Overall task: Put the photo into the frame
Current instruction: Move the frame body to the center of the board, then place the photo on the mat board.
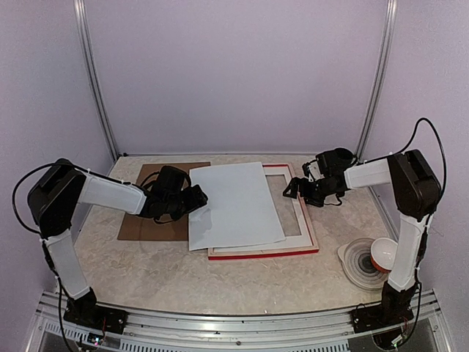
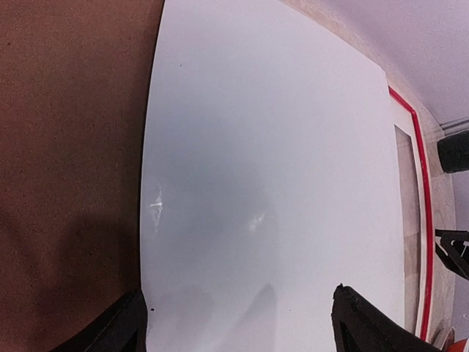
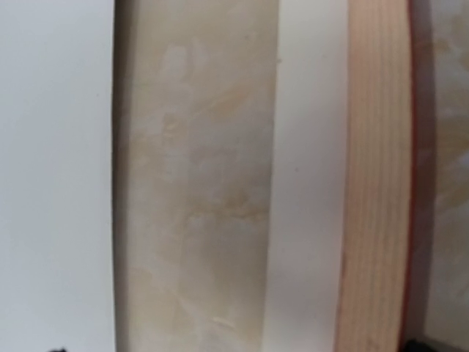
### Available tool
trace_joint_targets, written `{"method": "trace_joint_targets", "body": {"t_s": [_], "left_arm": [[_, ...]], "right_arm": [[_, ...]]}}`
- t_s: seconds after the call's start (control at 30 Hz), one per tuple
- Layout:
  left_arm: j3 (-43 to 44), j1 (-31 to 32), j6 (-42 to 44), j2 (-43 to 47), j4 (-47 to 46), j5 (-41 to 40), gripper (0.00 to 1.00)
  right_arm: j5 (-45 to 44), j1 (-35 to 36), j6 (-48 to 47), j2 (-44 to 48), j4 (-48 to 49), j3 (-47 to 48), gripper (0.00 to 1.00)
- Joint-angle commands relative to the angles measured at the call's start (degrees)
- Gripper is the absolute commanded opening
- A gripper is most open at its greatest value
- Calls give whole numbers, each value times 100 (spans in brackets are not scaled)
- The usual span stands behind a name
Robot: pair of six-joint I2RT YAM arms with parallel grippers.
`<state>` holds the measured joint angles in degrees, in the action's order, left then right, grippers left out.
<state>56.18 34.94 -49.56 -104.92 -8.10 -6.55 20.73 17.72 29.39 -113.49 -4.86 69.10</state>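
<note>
The photo [image 1: 233,205] lies with its plain white side up, its right part over the left of the frame [image 1: 264,253] and its left edge on the brown board. The frame lies back up, its pale wood rail [image 3: 377,183] edged in red [image 2: 421,220]. My left gripper [image 1: 199,196] is low at the photo's [image 2: 278,161] left edge, open. One of its fingers is over the board and the other over the sheet. My right gripper [image 1: 293,189] hovers open over the frame's right side, holding nothing.
A white mat [image 3: 308,183] with a window sits inside the frame, the table showing through the window. The brown backing board [image 1: 150,220] lies flat at the left. A grey plate [image 1: 360,264] with a red and white bowl [image 1: 382,253] stands at the front right, by the right arm.
</note>
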Motion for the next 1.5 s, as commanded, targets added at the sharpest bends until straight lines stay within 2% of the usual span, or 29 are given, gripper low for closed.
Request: {"method": "trace_joint_targets", "body": {"t_s": [0.0, 0.27, 0.37, 0.5, 0.73, 0.97, 1.1, 1.17, 1.4, 1.47], "left_arm": [[156, -115, 296, -83, -40, 37, 86], [-232, -426, 478, -216, -532, 474, 83], [-250, -506, 641, -337, -757, 922, 73], [-233, -562, 687, -548, -989, 1259, 66], [-439, -633, 445, -571, -1433, 1509, 44], [-694, -637, 272, -412, -1844, 1631, 27], [-696, -642, 227, -372, -1959, 1763, 22], [-688, -649, 180, -371, -2037, 1919, 15], [-692, -732, 15, -362, -2218, 2410, 14], [-658, -746, 1, -377, -2234, 2538, 7]], "right_arm": [[107, 123, -55, -82, -165, 93, 99], [170, 137, -146, -52, -187, 110, 99], [159, 136, -183, -66, -199, 118, 99], [222, 136, -196, -84, -183, 139, 99], [238, 136, -223, -68, -216, 165, 99], [268, 136, -218, -78, -219, 165, 99], [262, 136, -214, -64, -230, 164, 99], [259, 136, -223, -55, -238, 175, 99], [240, 136, -242, -45, -270, 200, 99], [238, 136, -248, -46, -280, 199, 99]]}}
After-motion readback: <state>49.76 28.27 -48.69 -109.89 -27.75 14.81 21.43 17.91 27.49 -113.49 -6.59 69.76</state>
